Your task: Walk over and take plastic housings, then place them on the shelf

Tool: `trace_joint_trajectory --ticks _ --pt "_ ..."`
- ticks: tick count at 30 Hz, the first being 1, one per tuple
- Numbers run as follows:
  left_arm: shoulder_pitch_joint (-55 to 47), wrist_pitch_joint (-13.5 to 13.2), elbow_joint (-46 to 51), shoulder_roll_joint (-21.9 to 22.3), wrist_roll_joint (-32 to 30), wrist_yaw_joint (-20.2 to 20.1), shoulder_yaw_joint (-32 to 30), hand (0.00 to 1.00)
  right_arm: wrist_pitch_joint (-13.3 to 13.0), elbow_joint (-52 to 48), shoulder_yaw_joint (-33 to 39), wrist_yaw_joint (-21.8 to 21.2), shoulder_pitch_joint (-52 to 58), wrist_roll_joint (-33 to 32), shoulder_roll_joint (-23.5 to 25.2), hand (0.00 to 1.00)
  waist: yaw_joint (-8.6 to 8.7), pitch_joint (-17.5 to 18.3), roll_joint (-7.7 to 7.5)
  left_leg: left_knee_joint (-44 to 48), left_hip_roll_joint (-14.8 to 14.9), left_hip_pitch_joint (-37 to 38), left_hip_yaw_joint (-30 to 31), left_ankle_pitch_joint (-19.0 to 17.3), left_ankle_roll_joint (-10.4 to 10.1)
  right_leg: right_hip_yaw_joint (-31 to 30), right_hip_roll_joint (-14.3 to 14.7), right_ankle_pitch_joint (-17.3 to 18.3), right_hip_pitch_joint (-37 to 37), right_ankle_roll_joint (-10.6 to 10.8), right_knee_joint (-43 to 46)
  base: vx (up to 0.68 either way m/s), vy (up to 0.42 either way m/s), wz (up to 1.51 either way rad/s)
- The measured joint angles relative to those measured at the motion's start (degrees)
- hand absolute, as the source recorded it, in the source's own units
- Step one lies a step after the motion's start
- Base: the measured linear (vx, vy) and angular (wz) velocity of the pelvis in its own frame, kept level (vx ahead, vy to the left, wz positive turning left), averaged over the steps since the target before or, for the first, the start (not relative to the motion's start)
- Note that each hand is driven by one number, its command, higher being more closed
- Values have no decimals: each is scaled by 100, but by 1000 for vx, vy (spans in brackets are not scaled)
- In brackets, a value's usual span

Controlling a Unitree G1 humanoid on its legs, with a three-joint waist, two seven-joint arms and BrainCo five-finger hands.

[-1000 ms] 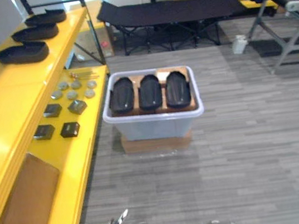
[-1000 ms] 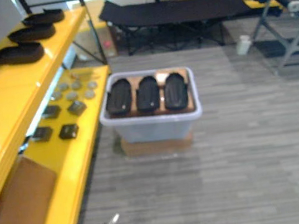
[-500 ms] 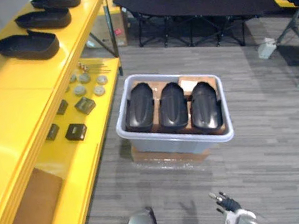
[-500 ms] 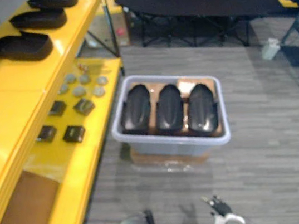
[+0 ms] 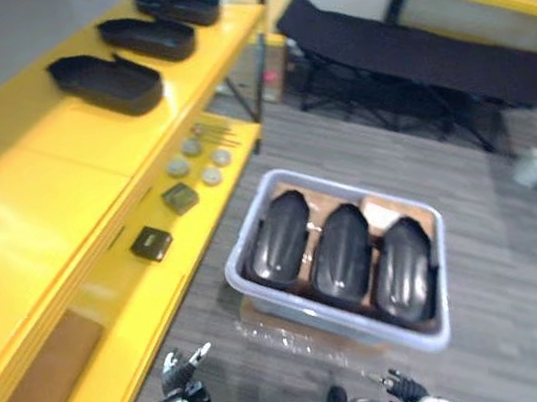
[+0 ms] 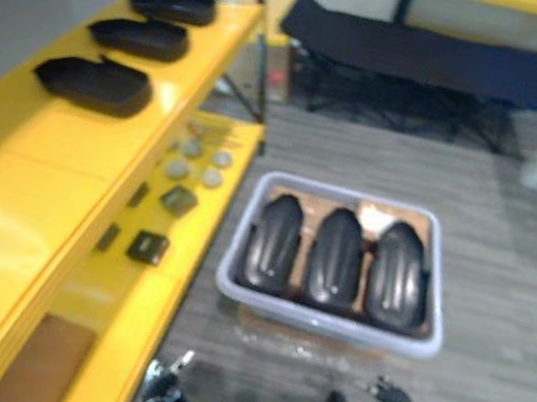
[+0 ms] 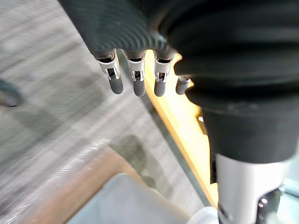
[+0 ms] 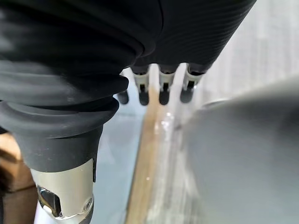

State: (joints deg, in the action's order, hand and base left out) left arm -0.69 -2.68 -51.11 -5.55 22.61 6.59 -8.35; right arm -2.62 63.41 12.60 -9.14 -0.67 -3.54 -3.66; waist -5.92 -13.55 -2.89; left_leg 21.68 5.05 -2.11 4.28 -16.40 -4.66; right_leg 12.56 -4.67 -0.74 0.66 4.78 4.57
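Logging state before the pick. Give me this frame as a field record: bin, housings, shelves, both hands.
bin: grey bin on the floor beside the yellow shelves
in bin: three black bin housings, side by side
top shelf: three black shelf housings in a row
lower shelf: small discs, dark blocks
left hand: open, empty, low by the lower shelf
right hand: open, empty, short of the bin

Black housings [image 5: 342,253]: glossy moulded plastic. Bin [image 5: 339,319] holding them: smooth pale plastic. Shelf [image 5: 27,207] beside bin: glossy yellow.
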Motion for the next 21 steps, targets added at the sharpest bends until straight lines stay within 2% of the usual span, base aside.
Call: trace_joint_trajectory --ticks 2,3,4,7,8,11,13,16,18,19,21 --pt "-159 179 -308 217 -83 -50 -20 0 60 -14 -162 -93 28 -8 -158 0 26 -51 79 13 2 40 -52 141 -229 56 -10 22 157 -33 -127 108 -96 11" --pt "-177 173 -366 202 -79 -57 -58 0 72 -21 -163 -112 54 3 -188 0 32 -67 99 -2 5 80 -75 164 -254 69 -14 34 189 -45 -125 94 -31 7" --pt "-170 172 -436 190 -44 -64 -117 0 78 -20 -164 -136 77 106 -252 0 42 -122 163 -18 34 148 -201 175 -250 102 -16 67 260 -70 -119 57 0 0" --pt "-85 52 -478 158 -32 -153 -224 0 79 -72 -327 -227 60 227 -346 0 75 -236 177 116 -2 37 -632 218 -185 -15 -163 298 -56 -23 263 -9 33 -22" --pt "-50 -32 -481 158 -11 -235 -219 0 85 -138 -394 -237 57 232 -348 0 173 -260 163 22 -47 -8 -736 271 -136 -27 -247 356 -233 -7 434 -46 45 -16" --pt "171 -67 -582 150 -12 -296 -136 0 68 -187 -380 -354 57 188 -381 0 435 -342 166 -407 -159 38 -792 400 -5 57 -391 404 -385 43 574 -52 35 18" --pt "326 -101 -612 143 -14 -306 12 0 5 -161 -381 -365 78 87 -399 0 475 -407 141 -540 -192 99 -785 461 -4 136 -431 406 -350 47 575 -60 12 23" --pt "316 -153 -635 148 -6 -341 189 0 -425 -119 -418 -353 235 146 -406 0 486 -409 145 -598 -184 175 -769 469 -10 196 -432 405 -246 47 563 -49 -4 13" --pt "279 -139 -637 151 -1 -336 244 0 -1013 -134 -605 -320 275 514 -427 0 506 -409 144 -842 -212 215 -732 565 10 300 -453 368 -241 46 501 -65 -19 16" --pt "286 -126 -636 149 -1 -334 266 0 -1142 -156 -675 -319 259 645 -427 0 510 -409 144 -917 -221 206 -702 610 22 329 -455 331 -242 39 450 -83 -25 30" --pt "272 -18 -669 146 2 -314 359 0 -1785 -308 -1236 -377 164 1252 -557 0 501 -409 143 -1203 -234 205 -615 756 10 488 -440 186 -185 30 225 -66 -20 34"
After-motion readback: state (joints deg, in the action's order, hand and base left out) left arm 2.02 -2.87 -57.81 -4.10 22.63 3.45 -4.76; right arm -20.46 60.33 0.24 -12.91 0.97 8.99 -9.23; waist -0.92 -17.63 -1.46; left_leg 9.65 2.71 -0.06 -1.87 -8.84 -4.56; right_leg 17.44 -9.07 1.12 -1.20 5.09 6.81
